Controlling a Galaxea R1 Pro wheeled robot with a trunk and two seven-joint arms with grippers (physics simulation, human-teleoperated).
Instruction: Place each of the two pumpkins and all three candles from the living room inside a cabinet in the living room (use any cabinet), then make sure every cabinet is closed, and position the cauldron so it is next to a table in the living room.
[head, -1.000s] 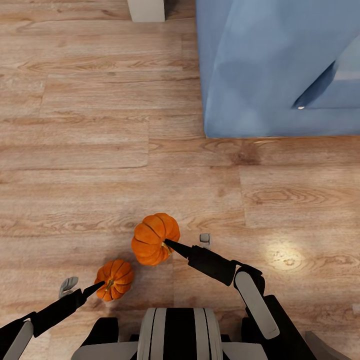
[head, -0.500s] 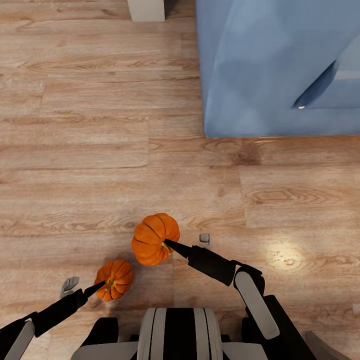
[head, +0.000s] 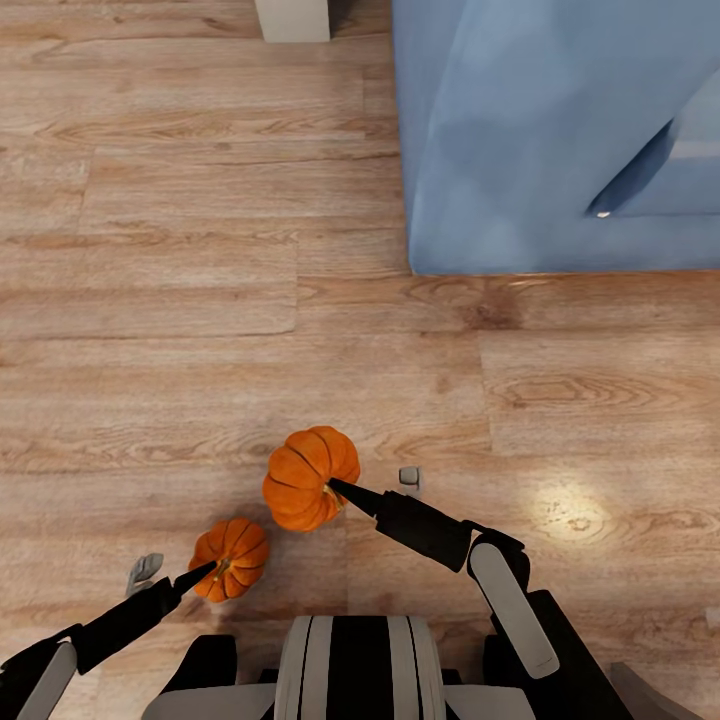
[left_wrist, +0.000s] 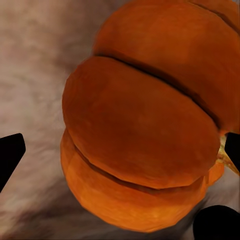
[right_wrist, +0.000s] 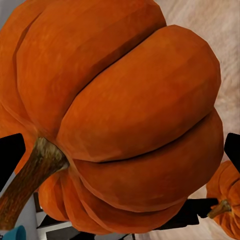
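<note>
Two orange ribbed pumpkins are low in the head view, over the wood floor. The higher pumpkin (head: 308, 476) is between the fingers of my right gripper (head: 328, 489), which is wide open. In the right wrist view this pumpkin (right_wrist: 125, 115) spans the space between both fingertips, with its brown stem beside one of them. The smaller-looking pumpkin (head: 231, 556) sits lower, with my left gripper (head: 212, 570) around it. In the left wrist view that pumpkin (left_wrist: 145, 130) touches one fingertip, and floor shows between it and the other. Candles, cabinet, cauldron and table are out of view.
A large blue upholstered piece of furniture (head: 550, 130) stands on the floor ahead at the right. A pale furniture leg (head: 292, 20) stands at the far edge. My own trunk (head: 355, 670) is at the bottom. Bare wood floor (head: 180, 300) lies ahead and to the left.
My left arm has shifted slightly, bringing its gripper a little closer around the lower pumpkin. The right arm and its pumpkin have not moved.
</note>
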